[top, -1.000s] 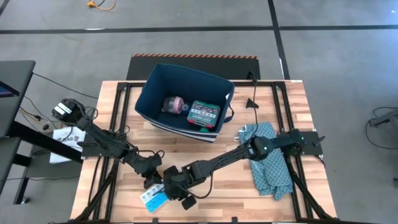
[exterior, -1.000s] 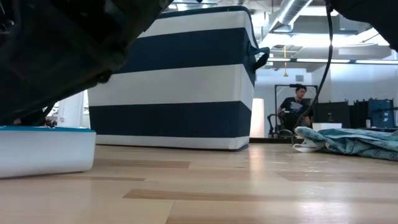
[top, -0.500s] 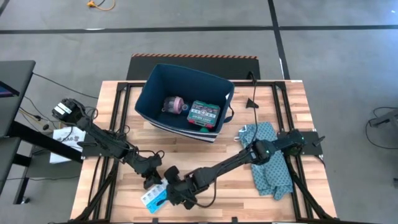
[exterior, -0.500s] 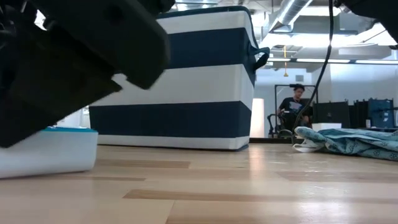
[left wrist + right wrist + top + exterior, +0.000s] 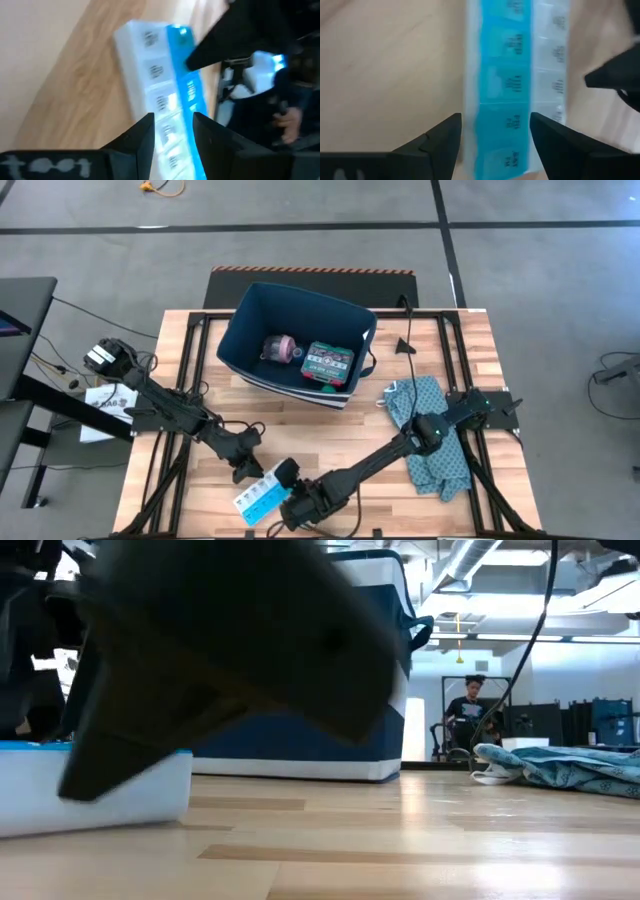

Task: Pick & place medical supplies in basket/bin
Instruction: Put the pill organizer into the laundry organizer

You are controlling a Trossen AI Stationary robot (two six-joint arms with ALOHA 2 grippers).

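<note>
The light-blue pill organizer [image 5: 258, 500] lies flat on the table near its near edge, left of the middle. It also shows in the low view [image 5: 90, 790]. My right gripper [image 5: 284, 490] is open at the organizer's right end, and its fingers stand on either side of the organizer [image 5: 505, 85]. My left gripper [image 5: 248, 470] is open just beyond the organizer's far side, with the organizer [image 5: 160, 85] showing past its fingertips [image 5: 172, 132]. The navy bin [image 5: 300, 340] at the far middle holds a pink roll [image 5: 281, 347] and a green-red box [image 5: 328, 362]. My right gripper stands open over the organizer's end; I cannot tell whether a finger touches it. My left gripper is close to the organizer's far long side; I cannot tell whether it touches.
A teal cloth [image 5: 435, 442] lies crumpled at the table's right, under the right arm. The striped bin wall [image 5: 395, 680] stands behind in the low view. A person [image 5: 470, 710] sits far off in the room. Bare wood lies between the bin and the organizer.
My right gripper has turned and opened wider at the pill organizer's end. The organizer has slid a little toward the right and turned slightly, staying flat on the table.
</note>
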